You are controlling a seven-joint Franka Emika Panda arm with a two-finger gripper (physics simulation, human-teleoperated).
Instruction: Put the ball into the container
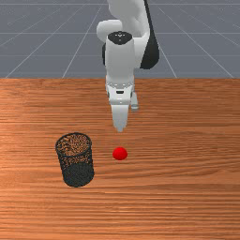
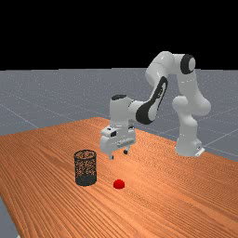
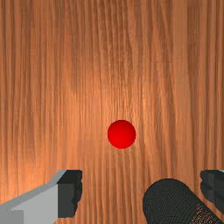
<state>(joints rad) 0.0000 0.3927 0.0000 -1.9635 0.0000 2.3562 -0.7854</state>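
Approx none done: red ball (image 1: 120, 153) on bench (image 1: 187, 197), nr container (image 1: 77, 174) but outside it. Gripper (image 2: 118, 155) above bench, jaws apart, w/ nothing held. Left, prob in order: align, lower, grasp, lift, carry over container, release

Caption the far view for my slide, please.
Open gripper hovering; red ball and black mesh container set apart on the wooden table.

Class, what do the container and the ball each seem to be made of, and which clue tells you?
The container looks like black wire mesh, probably metal: wood grain shows through its wall. The ball is plain red with soft shading and no visible texture, perhaps smooth matte plastic or rubber; the look doesn't settle which.
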